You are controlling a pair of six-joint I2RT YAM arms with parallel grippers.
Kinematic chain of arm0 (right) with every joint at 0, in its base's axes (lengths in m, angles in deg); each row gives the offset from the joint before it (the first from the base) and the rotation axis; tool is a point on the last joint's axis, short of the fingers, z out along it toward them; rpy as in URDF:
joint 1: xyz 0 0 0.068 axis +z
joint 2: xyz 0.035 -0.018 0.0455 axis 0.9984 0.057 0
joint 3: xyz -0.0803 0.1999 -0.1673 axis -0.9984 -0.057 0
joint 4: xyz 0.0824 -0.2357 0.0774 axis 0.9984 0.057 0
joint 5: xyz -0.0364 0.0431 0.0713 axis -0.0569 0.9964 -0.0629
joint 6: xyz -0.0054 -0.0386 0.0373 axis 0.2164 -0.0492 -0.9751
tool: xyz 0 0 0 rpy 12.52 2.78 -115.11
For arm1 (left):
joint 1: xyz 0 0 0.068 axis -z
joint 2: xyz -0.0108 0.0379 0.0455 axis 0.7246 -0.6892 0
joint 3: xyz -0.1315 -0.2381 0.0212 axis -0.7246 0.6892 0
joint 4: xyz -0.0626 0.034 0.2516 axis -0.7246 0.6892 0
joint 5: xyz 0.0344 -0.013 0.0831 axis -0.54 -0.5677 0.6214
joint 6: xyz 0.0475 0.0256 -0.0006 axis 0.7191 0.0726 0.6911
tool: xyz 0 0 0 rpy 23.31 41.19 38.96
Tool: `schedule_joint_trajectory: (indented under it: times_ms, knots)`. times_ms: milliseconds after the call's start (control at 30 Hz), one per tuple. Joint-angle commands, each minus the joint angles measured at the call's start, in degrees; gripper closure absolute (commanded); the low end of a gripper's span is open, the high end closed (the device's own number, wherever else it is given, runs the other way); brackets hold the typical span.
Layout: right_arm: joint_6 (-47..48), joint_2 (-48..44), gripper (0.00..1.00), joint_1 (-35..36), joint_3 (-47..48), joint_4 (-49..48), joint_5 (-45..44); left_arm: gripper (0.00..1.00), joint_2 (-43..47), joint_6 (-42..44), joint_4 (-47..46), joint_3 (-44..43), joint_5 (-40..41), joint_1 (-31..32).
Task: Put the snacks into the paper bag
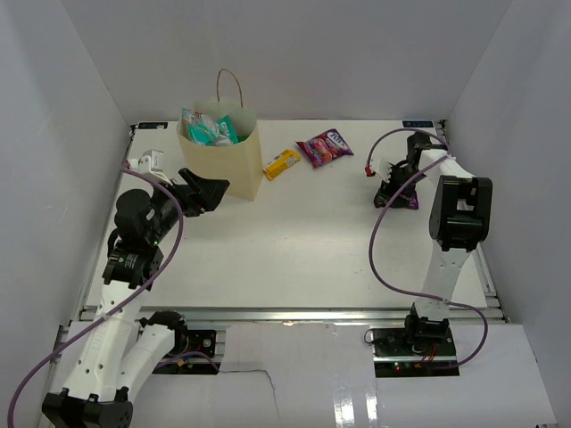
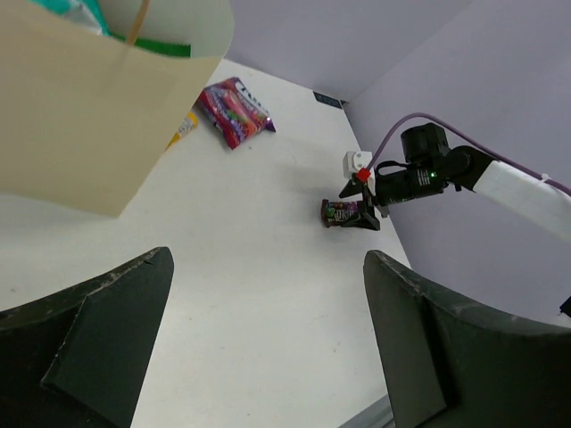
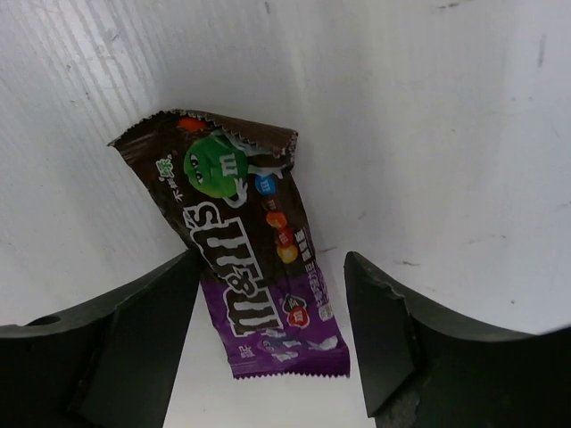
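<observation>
Candy pack [image 3: 239, 234], brown fading to purple, flat under wide-spread right end effector [image 3: 269, 272]

1. We see the paper bag [image 1: 234, 169] in matt cream paper, its faces smooth.
2. The M&M's candy pack [image 3: 254, 259] is glossy plastic film, crimped to a sawtooth edge at both ends.
3. The pink-magenta packet [image 1: 325, 147] and the yellow bar [image 1: 281, 164] show us a similar wrapper sheen.
4. The tabletop [image 1: 294, 241] is matt white, finely ribbed and scuffed up close.
5. The right gripper [image 3: 272, 267] looks to us like matt black plastic, slightly grainy.
6. The metal rail [image 1: 294, 314] is bright and reflective.
</observation>
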Motion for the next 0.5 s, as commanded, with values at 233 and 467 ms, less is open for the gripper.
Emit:
schedule_joint_trajectory:
  times_ms: [233, 467]
  knots:
    - [1.8, 0.5, 0.72, 0.0, -0.5, 5.9, 3.4, 0.02, 4.3, -5.1, 1.3, 6.3, -0.5, -0.4]
    - [-6.2, -4.6, 0.92, 1.8, 1.6, 14.6, 19.4, 0.02, 4.2, -5.3, 1.1, 8.4, -0.5, -0.4]
